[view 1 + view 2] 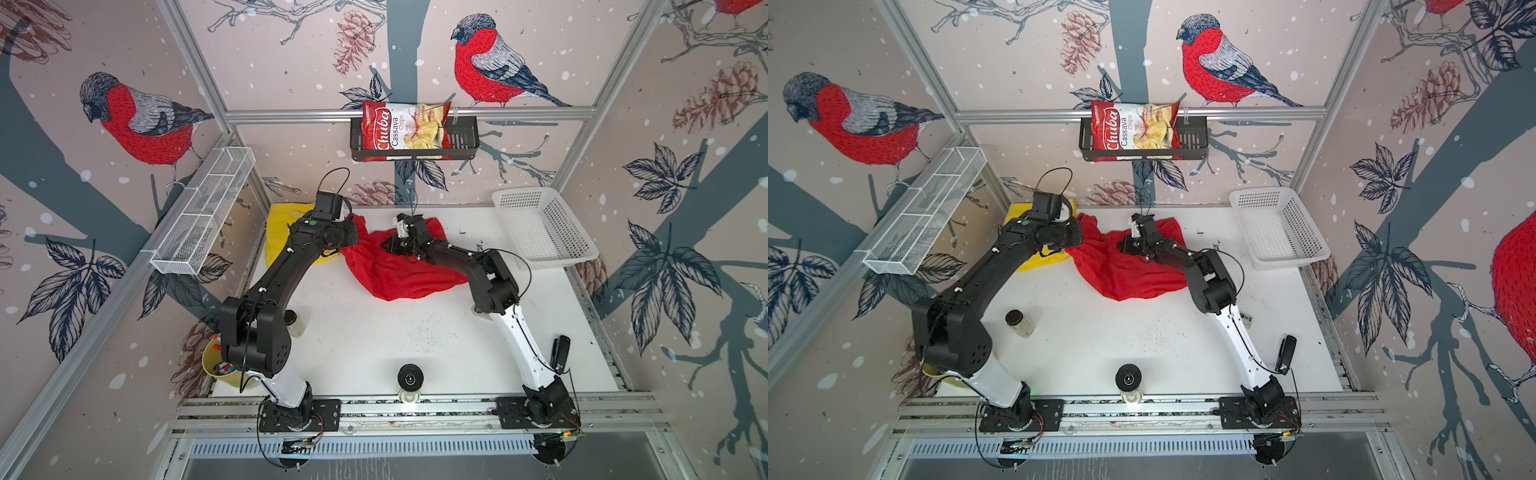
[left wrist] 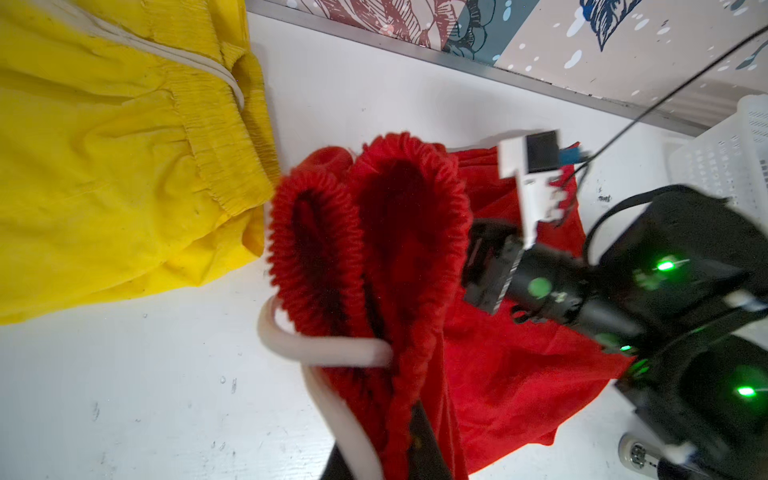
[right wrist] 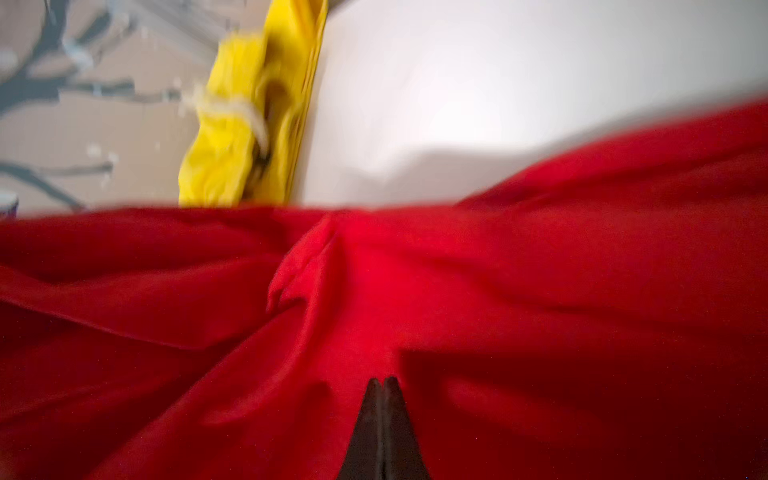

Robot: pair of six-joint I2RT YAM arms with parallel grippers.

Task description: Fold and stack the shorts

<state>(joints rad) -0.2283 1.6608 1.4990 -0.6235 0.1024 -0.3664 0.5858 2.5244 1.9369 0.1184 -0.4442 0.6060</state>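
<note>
**Left hand.** The left hand (image 2: 376,457) is clenched on the red shorts (image 1: 399,274) at the gathered waistband (image 2: 407,216). In the left wrist view, the ribbed elastic bunches into two raised loops directly in front of the fingers. A white drawstring (image 2: 328,345) curls out of the waistband and runs back across the hand. The fingertips themselves are mostly covered by cloth.

**Right hand.** The right hand (image 3: 382,380) is clenched, with its two dark fingertips pressed together. In the right wrist view, creases in the red cloth converge on the tips, so it is pinching a fold of the same shorts. That view is blurred. In both top views this hand sits over the far part of the red cloth, to the right of the left hand.

**Red shorts.** The red shorts lie unfolded and crumpled at the far middle of the white table (image 1: 374,340). They are held up between the two hands, and the loose lower part spreads toward the near side.

**Yellow shorts.** The yellow shorts (image 1: 282,232) lie folded in the far left corner of the table, partly covered by the left arm in both top views. Their waistband is just beside the red one. Whether the two pairs touch cannot be told.

**Surroundings.** A white lattice basket (image 1: 544,228) stands at the far right of the table, well apart from both pairs.
</note>
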